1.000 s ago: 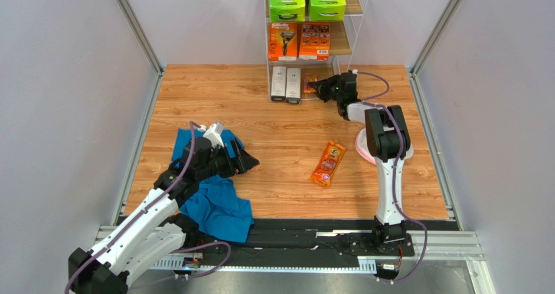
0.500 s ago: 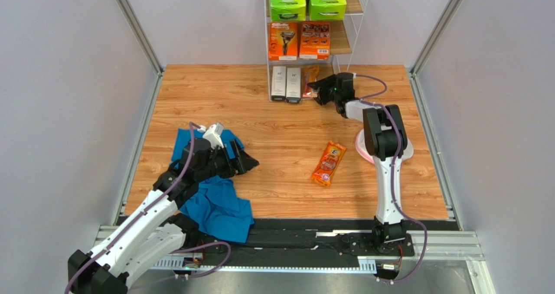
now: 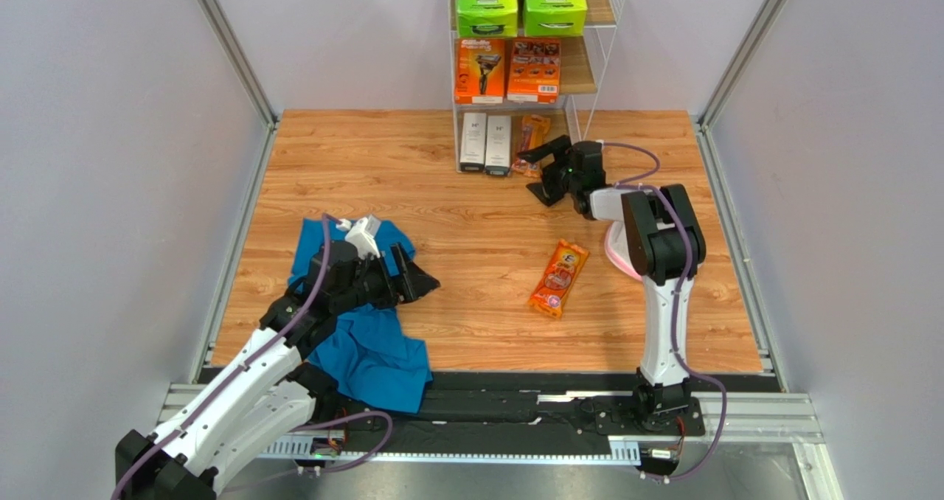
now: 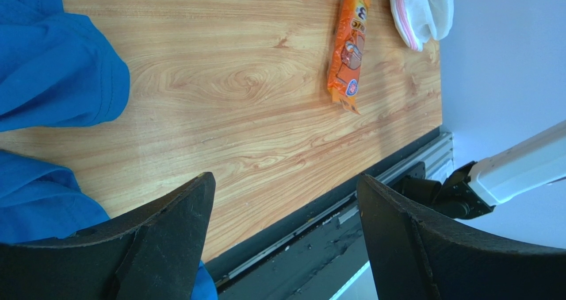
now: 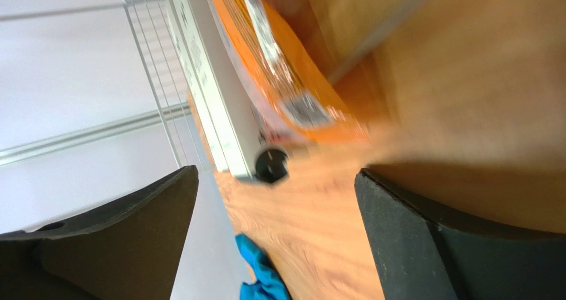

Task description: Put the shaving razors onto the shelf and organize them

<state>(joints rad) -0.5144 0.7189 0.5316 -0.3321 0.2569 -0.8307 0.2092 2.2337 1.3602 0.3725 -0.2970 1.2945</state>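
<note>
Wood-grain surface (image 3: pixel 465 212) between pale grey walls, with the white wire shelf (image 3: pixel 577 66) at its far edge. Black boxes with lime-green ends (image 3: pixel 488 13) fill the top tier, orange boxes (image 3: pixel 481 71) the middle, and two slim white boxes (image 3: pixel 474 142) plus a leaning orange blister pack (image 3: pixel 533 133) the bottom. Just before that pack, the right pincer (image 3: pixel 546 172) is released, jaws wide, gripping nothing. A second orange pack (image 3: pixel 558 279) lies mid-surface. The left pincer (image 3: pixel 419 273), also spread and empty, sits over a blue cloth (image 3: pixel 371 351).

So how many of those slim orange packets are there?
2. One sits at the bottom of the shelf, beside the white boxes, at; the other lies flat on the table. None seems hidden.
</note>
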